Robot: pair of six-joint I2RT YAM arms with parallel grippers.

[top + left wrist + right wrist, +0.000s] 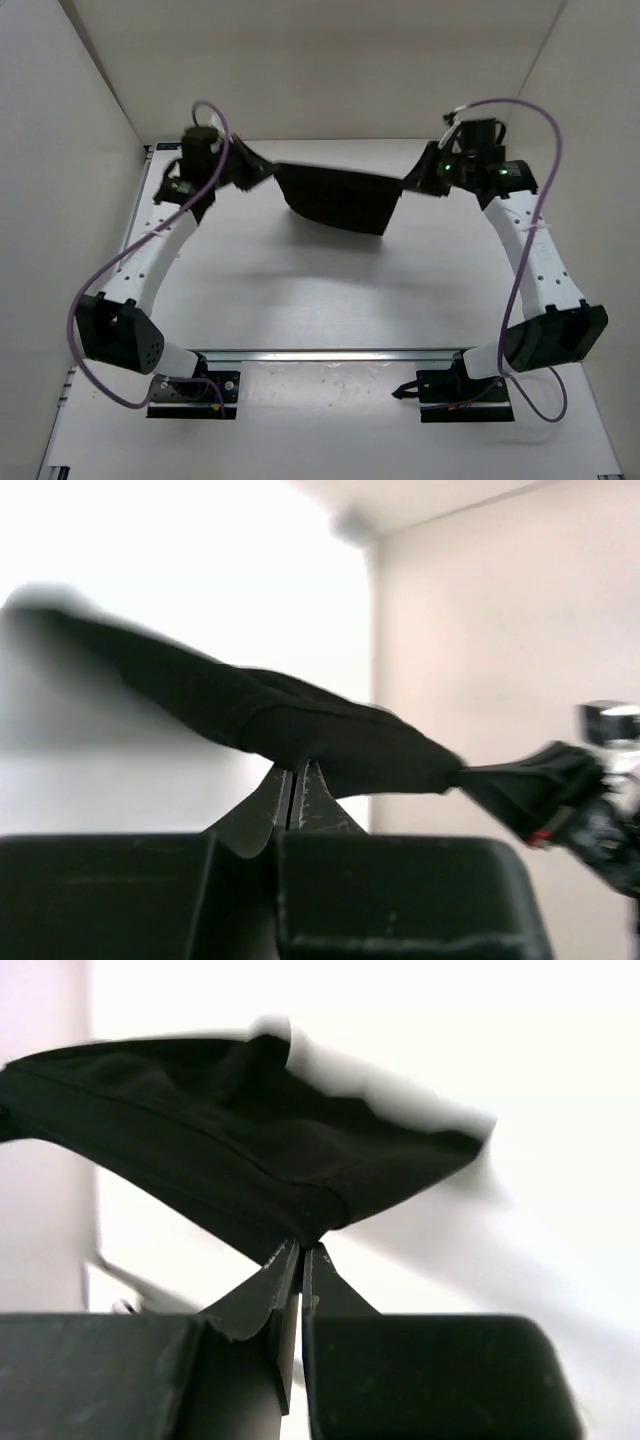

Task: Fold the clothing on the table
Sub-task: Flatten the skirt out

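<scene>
Two claws hold a black garment (340, 200) stretched over the bench (300, 290)

Both robot arms reach from the near edge of the white bench toward its far side. In the overhead view the plain black garment hangs between them like a short hammock, near the back wall (330, 60). Its top edge runs almost straight from one claw to the other. The rest sags toward the viewer in a rough rectangle, and its right side hangs lower than its left.

The left claw (258, 172) is pinched tight on the left end of the garment. Its wrist camera shows the two fingertips (290, 785) pressed together with a fold of black fabric (320, 730) bunched right above them. The cloth runs off to the right of that view to the other claw, which grips the far end.

The right claw (415, 180) is likewise clamped on the right end. Its wrist camera shows the finger tips (285, 1265) nearly meeting, and a hemmed edge of the garment (230, 1150) is caught between them.

A soft shadow (330, 262) lies on the bench below the cloth. From these views I cannot tell whether the lowest edge touches the surface. Both wrist views are blurred.

A purple cable (95, 290) loops along each arm. A metal rail (330, 353) crosses the bench just in front of the arm bases.
</scene>
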